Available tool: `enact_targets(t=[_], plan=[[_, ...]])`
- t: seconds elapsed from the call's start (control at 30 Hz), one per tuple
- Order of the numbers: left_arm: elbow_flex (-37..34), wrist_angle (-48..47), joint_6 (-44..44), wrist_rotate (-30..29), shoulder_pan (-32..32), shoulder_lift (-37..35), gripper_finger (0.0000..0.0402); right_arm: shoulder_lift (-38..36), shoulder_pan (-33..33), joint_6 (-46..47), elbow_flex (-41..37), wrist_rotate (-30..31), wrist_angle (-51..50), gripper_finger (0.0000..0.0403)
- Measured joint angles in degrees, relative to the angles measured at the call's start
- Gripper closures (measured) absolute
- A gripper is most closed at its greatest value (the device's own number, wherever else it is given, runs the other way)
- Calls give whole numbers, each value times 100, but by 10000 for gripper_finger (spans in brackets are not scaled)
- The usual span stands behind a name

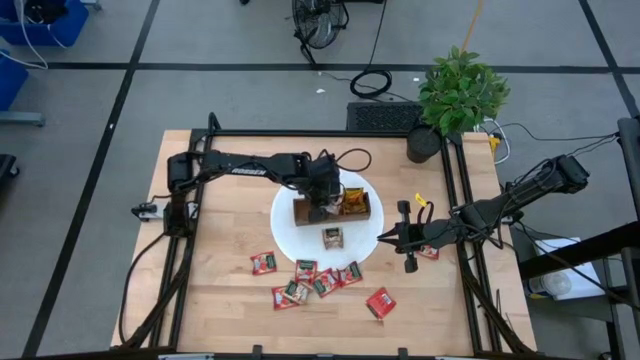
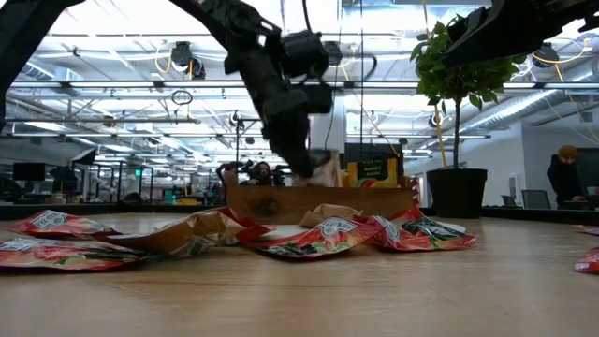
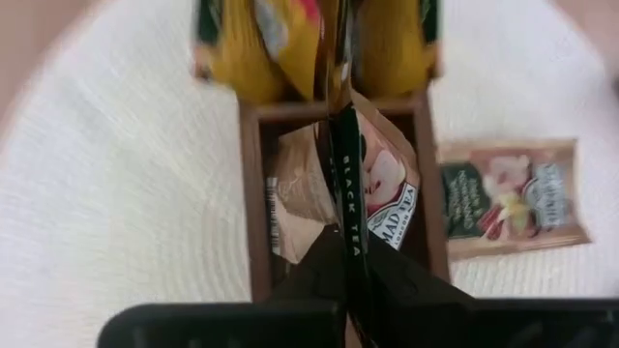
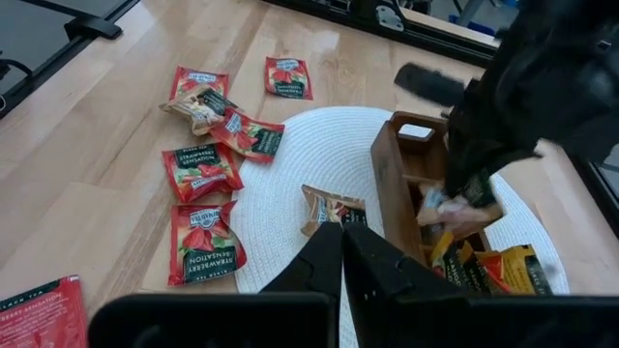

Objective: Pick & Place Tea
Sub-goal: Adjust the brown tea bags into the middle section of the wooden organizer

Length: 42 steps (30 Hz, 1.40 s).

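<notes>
Tea: tan sachet point(image 3: 382, 184) pinched edge-on by closed left gripper point(image 3: 345, 253), over wooden tray point(image 1: 303, 212) middle compartment
Advice: lower straight; release inside
Right gripper point(image 1: 407, 243): closed, empty, beside tray

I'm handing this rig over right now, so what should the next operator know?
Left gripper: shut on a black tea sachet, held over the middle compartment of the wooden tray.
Right gripper: shut, holding nothing, waiting at the white mat's right edge.
Done: yellow sachets stand in one end compartment.
Left: a tan sachet lies on the mat in front of the tray; red sachets lie scattered on the table, one off to the right. The held sachet is not yet released.
</notes>
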Motion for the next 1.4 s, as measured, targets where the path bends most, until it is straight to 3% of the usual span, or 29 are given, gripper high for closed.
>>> enact_targets(t=[0.47,0.8,1.4], plan=[[9,28,-9,-444,0,-197,392,2,0,88,0,-2,-85,399],[9,-95,-76,-2,-3,-197,397,2,0,88,0,-2,-83,399],[4,28,-139,-556,30,-25,390,2,0,88,0,-9,-81,399]])
